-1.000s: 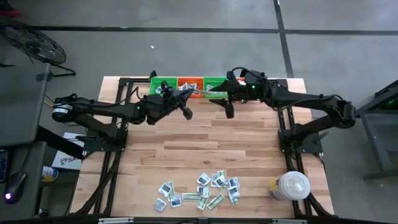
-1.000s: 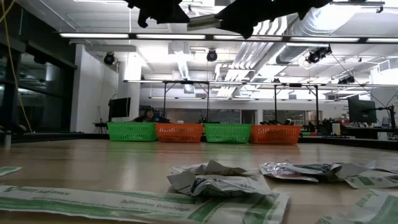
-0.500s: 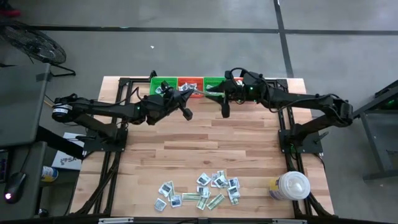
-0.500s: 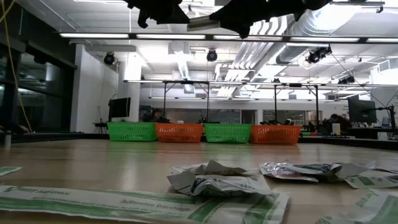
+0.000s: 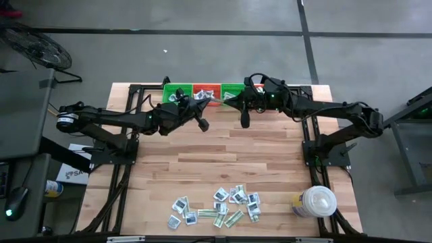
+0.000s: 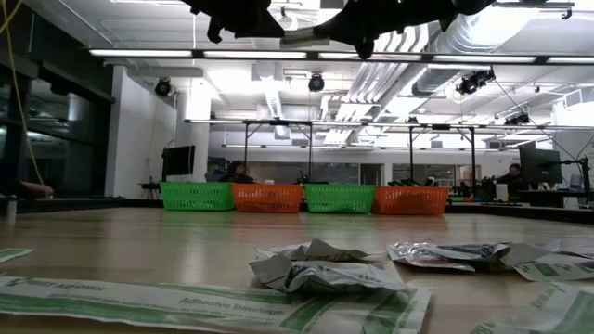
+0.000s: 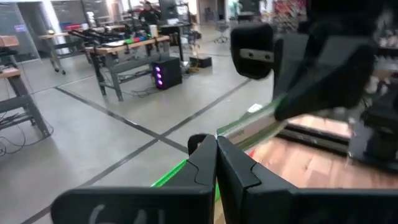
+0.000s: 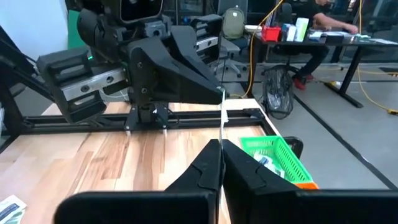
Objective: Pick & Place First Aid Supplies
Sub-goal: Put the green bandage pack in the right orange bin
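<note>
First aid supplies are lying as a loose pile of small flat packets on the pale planked wooden table, well apart from both sets of fingers, at the table edge opposite them. The pile is mixing white-grey squares bearing dark marks with narrow pale-green strips. In the low view the nearest packets are showing crinkled, papery wrappers and printed lettering.

One narrow pale-green strip is hanging in the air, stretched between the two grippers. The left gripper is pinching one end of it. In the left wrist view its dark, smooth, wedge-shaped fingers are pressing together on the thin, flat strip. The strip is running away from them to the boxy black body of the other arm.

The right gripper is clamping the opposite end. In the right wrist view its tips are meeting on the strip, which is showing edge-on as a thin line.

Just beyond and below the fingertips, a row of green and orange plastic mesh baskets is standing along the table's far edge.

A big white round lidded container is sitting beside the pile, far from the fingers.
</note>
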You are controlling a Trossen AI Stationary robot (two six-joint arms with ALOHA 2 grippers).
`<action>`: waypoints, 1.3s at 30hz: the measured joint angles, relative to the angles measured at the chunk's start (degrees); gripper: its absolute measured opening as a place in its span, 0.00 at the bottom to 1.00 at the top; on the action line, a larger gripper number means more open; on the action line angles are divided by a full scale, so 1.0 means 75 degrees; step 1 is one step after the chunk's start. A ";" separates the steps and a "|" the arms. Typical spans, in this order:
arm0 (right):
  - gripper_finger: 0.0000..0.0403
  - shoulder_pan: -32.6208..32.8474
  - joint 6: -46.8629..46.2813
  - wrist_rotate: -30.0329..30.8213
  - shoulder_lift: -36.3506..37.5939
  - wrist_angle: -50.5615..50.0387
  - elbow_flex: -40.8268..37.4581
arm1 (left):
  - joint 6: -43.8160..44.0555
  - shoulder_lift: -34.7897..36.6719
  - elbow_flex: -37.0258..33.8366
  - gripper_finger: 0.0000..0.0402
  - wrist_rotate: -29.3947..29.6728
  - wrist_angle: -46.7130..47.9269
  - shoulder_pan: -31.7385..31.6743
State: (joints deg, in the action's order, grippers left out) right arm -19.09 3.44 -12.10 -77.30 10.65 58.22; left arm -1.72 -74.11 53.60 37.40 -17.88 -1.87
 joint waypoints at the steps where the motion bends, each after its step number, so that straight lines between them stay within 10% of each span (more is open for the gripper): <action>1: 0.00 0.0000 -0.0003 0.0000 0.0000 -0.0043 0.0000 | -0.0065 0.0000 0.0000 0.00 -0.0145 0.0078 -0.0002; 9: 0.00 -0.0049 -0.0029 -0.0019 0.0009 -0.0350 0.0000 | -0.0494 0.0000 0.0000 0.05 -0.0524 0.0142 0.0000; 17: 0.00 -0.0462 -0.0070 -0.0072 0.0263 -0.0794 0.0003 | -0.0805 0.0000 0.0000 0.34 0.0085 -0.0067 0.0000; 28: 0.00 -0.1938 0.0119 0.0914 0.0522 -0.4121 0.0583 | -0.1548 0.0902 0.0003 0.47 0.0693 0.1095 -0.0186; 39: 0.00 -0.4033 -0.1438 0.0743 0.0302 -0.5271 0.0574 | -0.1741 0.1189 0.0006 0.47 -0.2250 0.1835 -0.2071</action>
State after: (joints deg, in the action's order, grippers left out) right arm -49.34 -7.34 -6.53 -75.03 -28.89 62.52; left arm -14.77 -65.19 53.65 20.53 -4.13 -17.40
